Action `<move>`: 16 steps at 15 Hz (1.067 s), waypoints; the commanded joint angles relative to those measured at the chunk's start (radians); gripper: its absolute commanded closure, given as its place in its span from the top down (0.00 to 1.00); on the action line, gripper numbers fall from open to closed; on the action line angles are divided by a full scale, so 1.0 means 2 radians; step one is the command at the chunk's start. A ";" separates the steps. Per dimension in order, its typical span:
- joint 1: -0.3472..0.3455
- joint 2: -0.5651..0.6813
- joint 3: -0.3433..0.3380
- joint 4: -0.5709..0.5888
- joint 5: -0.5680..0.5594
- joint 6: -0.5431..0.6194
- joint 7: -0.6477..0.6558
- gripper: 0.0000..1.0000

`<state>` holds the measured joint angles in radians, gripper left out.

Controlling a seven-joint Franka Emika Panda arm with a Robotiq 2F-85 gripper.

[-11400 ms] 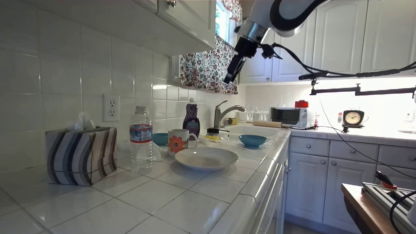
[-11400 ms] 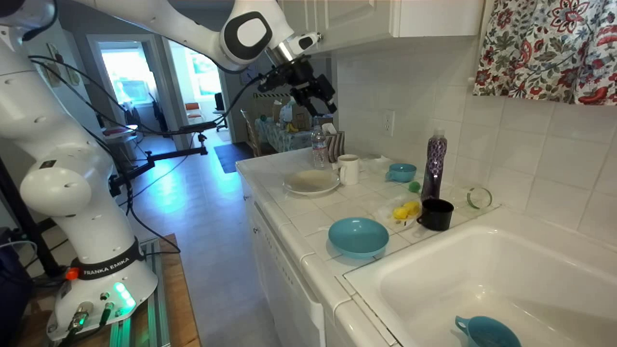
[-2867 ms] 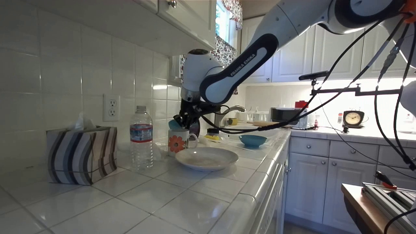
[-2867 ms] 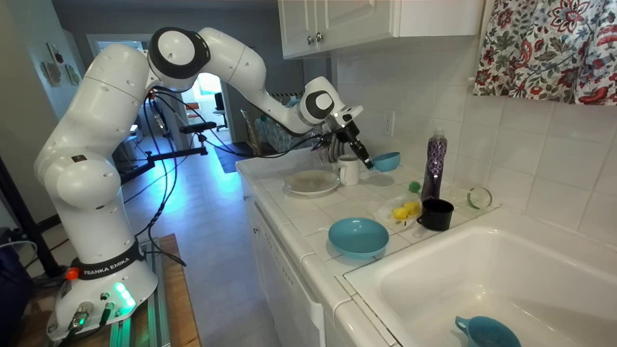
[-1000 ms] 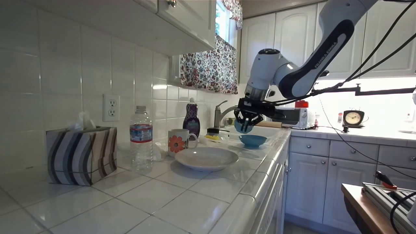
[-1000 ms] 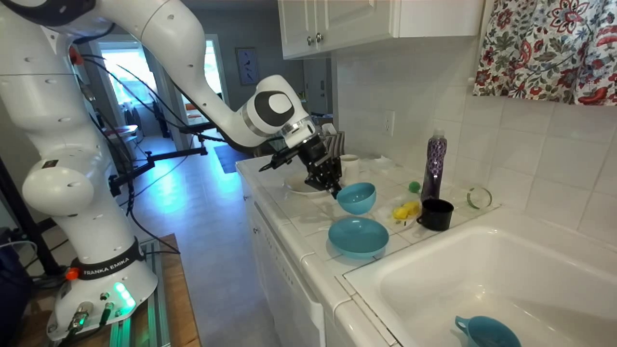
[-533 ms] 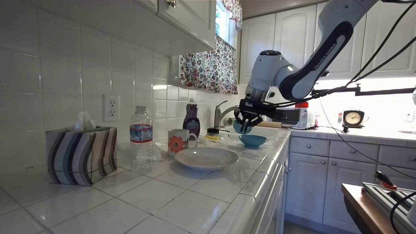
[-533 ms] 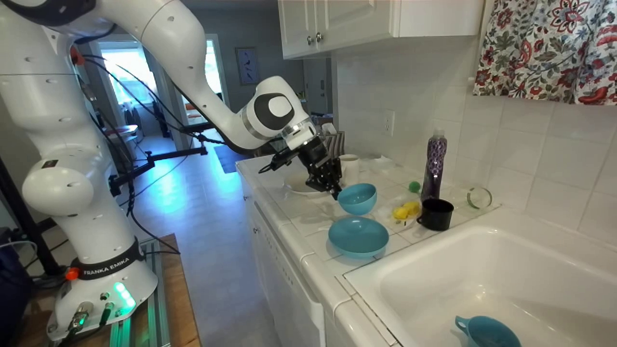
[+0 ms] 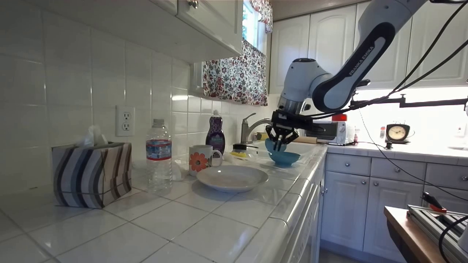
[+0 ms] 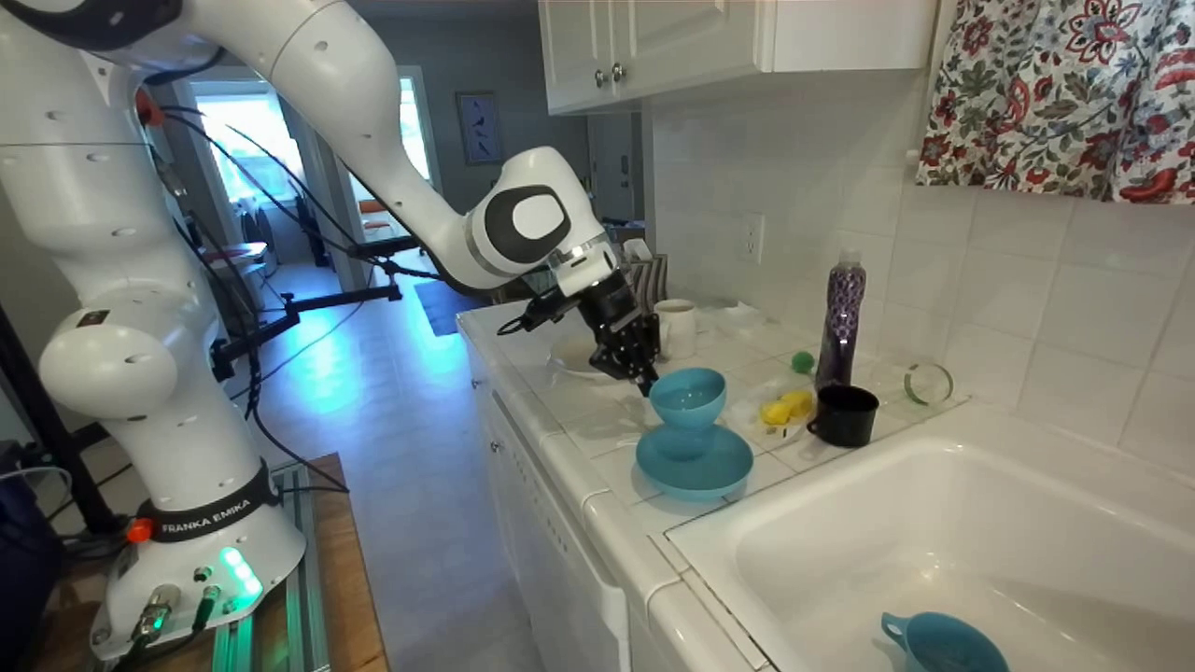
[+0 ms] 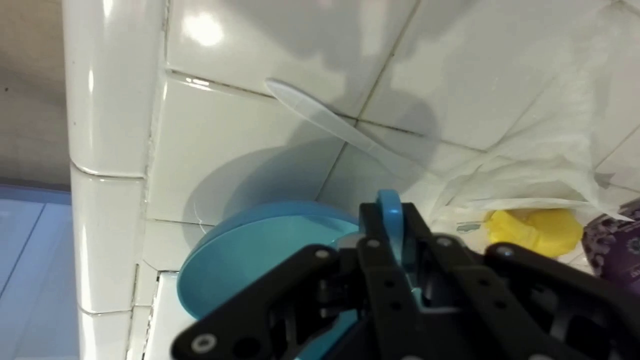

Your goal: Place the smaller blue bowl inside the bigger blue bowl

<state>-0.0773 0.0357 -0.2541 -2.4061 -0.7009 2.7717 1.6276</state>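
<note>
The smaller blue bowl (image 10: 689, 399), a round cup-like one, hangs just over the bigger blue bowl (image 10: 693, 471). Its base overlaps the wide bowl's inside in that exterior view; whether they touch I cannot tell. My gripper (image 10: 646, 385) is shut on its handle (image 11: 392, 220), pinched between both fingertips in the wrist view, where most of the small bowl is hidden behind the fingers. In an exterior view the smaller bowl (image 9: 270, 145) shows partly behind the gripper (image 9: 280, 147), above the left side of the bigger bowl (image 9: 285, 159).
A white plastic knife (image 11: 320, 114) lies on the tiles beside the bigger bowl. Nearby stand a black mug (image 10: 844, 417), a yellow item (image 10: 787, 408) and a purple soap bottle (image 9: 215, 135). The sink (image 10: 934, 523) adjoins; a pale dish (image 9: 232, 179) and flowered mug (image 9: 199, 160) sit farther along.
Picked up from the counter near the wall, the smaller bowl has been carried to the bigger bowl. Over the last half second it has sunk slightly, its base now overlapping the bigger bowl.
</note>
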 commanded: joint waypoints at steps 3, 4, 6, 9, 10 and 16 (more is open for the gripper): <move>-0.026 -0.012 0.009 -0.028 0.046 0.005 -0.025 0.03; -0.029 -0.009 0.009 -0.027 0.046 0.005 -0.027 0.03; -0.034 -0.003 0.006 -0.022 0.048 0.004 -0.039 0.03; -0.043 -0.003 0.003 -0.014 0.046 -0.003 -0.052 0.03; -0.046 -0.004 0.003 -0.012 0.048 -0.005 -0.059 0.03; -0.058 0.005 0.003 -0.006 0.109 0.009 -0.119 0.03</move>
<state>-0.1805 0.0368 -0.2551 -2.4300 -0.5678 2.7729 1.4723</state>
